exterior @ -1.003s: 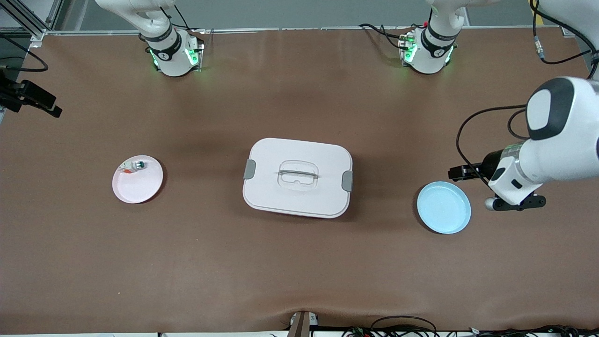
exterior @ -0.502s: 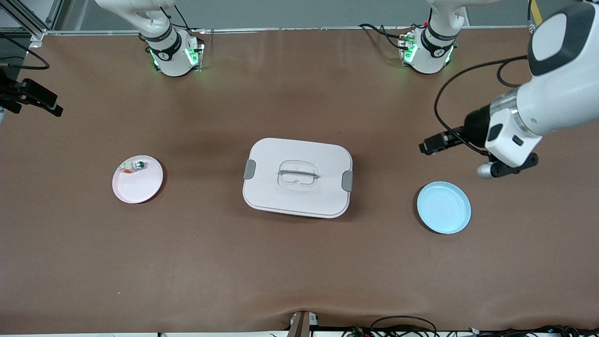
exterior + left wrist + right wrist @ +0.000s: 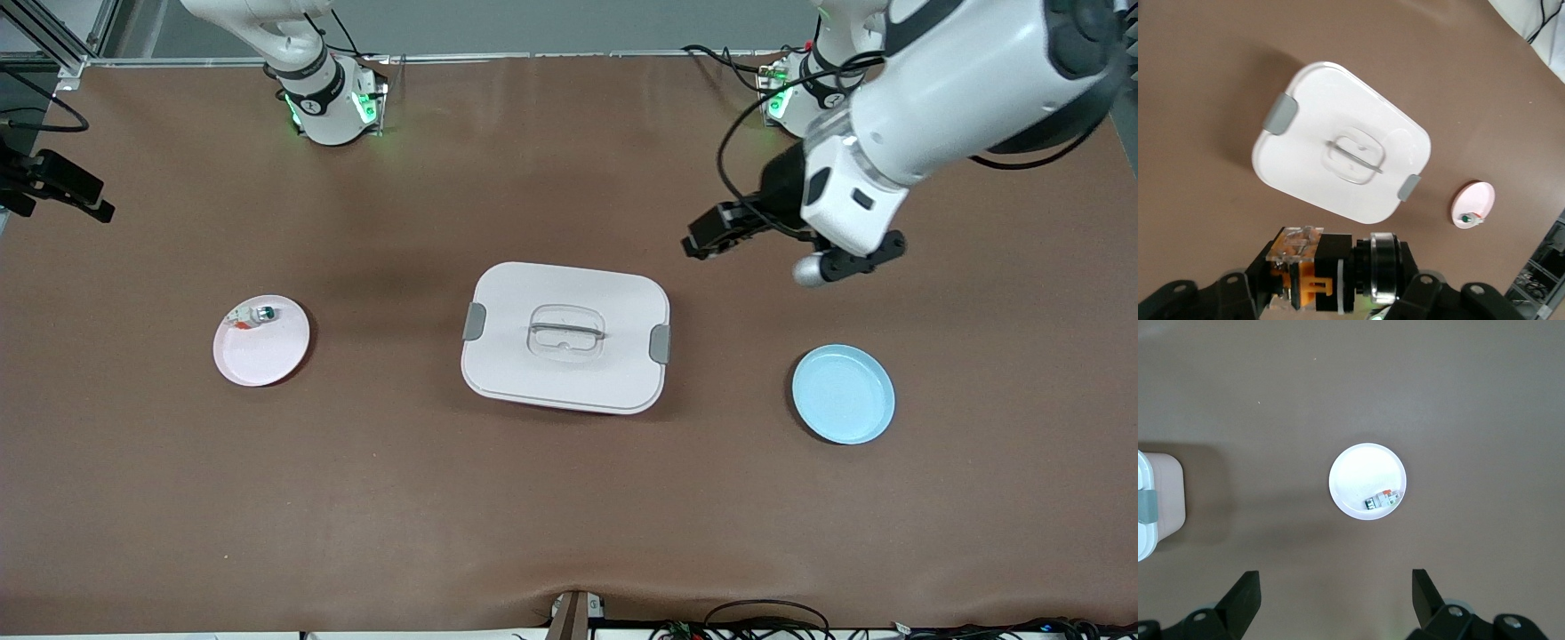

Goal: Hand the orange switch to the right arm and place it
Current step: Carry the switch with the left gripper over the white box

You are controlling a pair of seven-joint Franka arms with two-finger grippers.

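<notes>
My left gripper (image 3: 1331, 283) is shut on the orange switch (image 3: 1313, 279), a stubby black piece with orange parts and a clear end, held sideways between the fingers. In the front view the left gripper (image 3: 711, 238) hangs over bare table just off the white box's corner at the left arm's end. The switch itself is too small to make out there. My right gripper (image 3: 1335, 587) is open and empty, high over the table beside the pink plate (image 3: 1368, 477).
A white lidded box (image 3: 564, 338) with a handle sits mid-table. The pink plate (image 3: 262, 356) holds a small white-and-green piece (image 3: 253, 314). An empty light-blue plate (image 3: 843, 394) lies toward the left arm's end.
My left arm has swung from beside the blue plate up and toward the table's middle, still holding the switch. The right arm waits with little movement.
</notes>
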